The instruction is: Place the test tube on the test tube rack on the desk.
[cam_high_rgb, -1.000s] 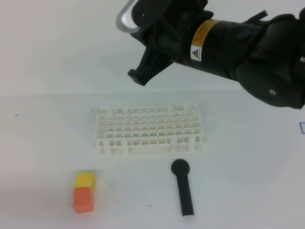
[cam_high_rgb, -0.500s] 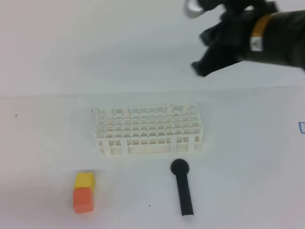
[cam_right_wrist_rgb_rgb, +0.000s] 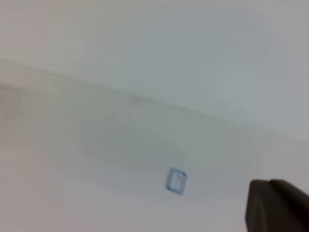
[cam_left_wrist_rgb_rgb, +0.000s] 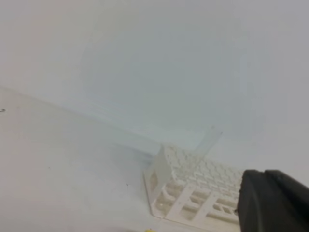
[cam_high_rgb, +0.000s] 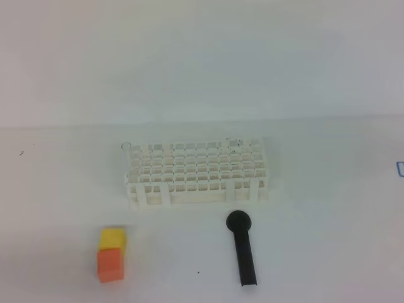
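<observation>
The white test tube rack (cam_high_rgb: 197,174) stands in the middle of the white desk (cam_high_rgb: 328,221). A faint clear test tube (cam_left_wrist_rgb_rgb: 210,140) stands tilted in the rack's far edge in the left wrist view. In the high view only a small round rim (cam_high_rgb: 235,142) shows at the rack's back right; another faint ring (cam_high_rgb: 126,146) sits at its back left corner. Neither arm is in the high view. One dark part of the left gripper (cam_left_wrist_rgb_rgb: 275,200) and one of the right gripper (cam_right_wrist_rgb_rgb: 277,205) show in the wrist views; how the jaws stand is hidden.
A thick black stick with a round head (cam_high_rgb: 242,247) lies in front of the rack. A yellow block (cam_high_rgb: 112,238) and an orange block (cam_high_rgb: 110,264) sit at front left. A small blue mark (cam_right_wrist_rgb_rgb: 176,181) lies on the desk at the right.
The right arm, above and behind the rack a second ago, swung up to the right and has left the high view. The rack, stick and blocks have not moved.
</observation>
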Robot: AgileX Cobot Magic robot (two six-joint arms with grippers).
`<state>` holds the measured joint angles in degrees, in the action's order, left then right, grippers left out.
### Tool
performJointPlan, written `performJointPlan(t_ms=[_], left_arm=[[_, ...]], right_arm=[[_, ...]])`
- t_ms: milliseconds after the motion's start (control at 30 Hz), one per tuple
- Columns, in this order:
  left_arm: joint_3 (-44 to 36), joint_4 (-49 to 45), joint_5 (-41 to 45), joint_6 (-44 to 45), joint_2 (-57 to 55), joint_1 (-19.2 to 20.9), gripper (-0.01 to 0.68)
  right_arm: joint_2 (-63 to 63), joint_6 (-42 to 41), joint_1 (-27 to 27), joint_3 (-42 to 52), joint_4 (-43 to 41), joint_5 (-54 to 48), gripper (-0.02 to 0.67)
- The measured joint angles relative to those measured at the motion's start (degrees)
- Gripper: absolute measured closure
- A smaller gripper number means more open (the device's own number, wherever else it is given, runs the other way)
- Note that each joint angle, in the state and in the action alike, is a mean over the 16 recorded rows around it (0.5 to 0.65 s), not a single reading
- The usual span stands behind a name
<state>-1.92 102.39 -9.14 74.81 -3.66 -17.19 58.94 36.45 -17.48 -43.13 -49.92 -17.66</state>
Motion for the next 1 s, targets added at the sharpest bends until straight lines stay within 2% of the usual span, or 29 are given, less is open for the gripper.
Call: performJointPlan(t_ms=[233, 467, 767, 1000], left_arm=[[0.0, 0.0, 0.0, 0.25, 0.0, 0.0, 0.673], [0.0, 0.0, -0.01, 0.25, 0.0, 0.0, 0.673], [0.0, 0.0, -0.03, 0.25, 0.0, 0.0, 0.673], [0.0, 0.0, -0.02, 0.25, 0.0, 0.0, 0.673]], right_arm=[[-19.57, 15.5, 6.79, 20.75, -10.3, 2.51, 0.65], [-31.18, 25.32, 9.06, 31.56, -15.33, 4.61, 0.65], [-34.0, 27.91, 9.26, 35.81, -16.73, 10.77, 0.65], [-34.02, 23.96, 9.26, 37.95, -14.09, 17.36, 0.65]])
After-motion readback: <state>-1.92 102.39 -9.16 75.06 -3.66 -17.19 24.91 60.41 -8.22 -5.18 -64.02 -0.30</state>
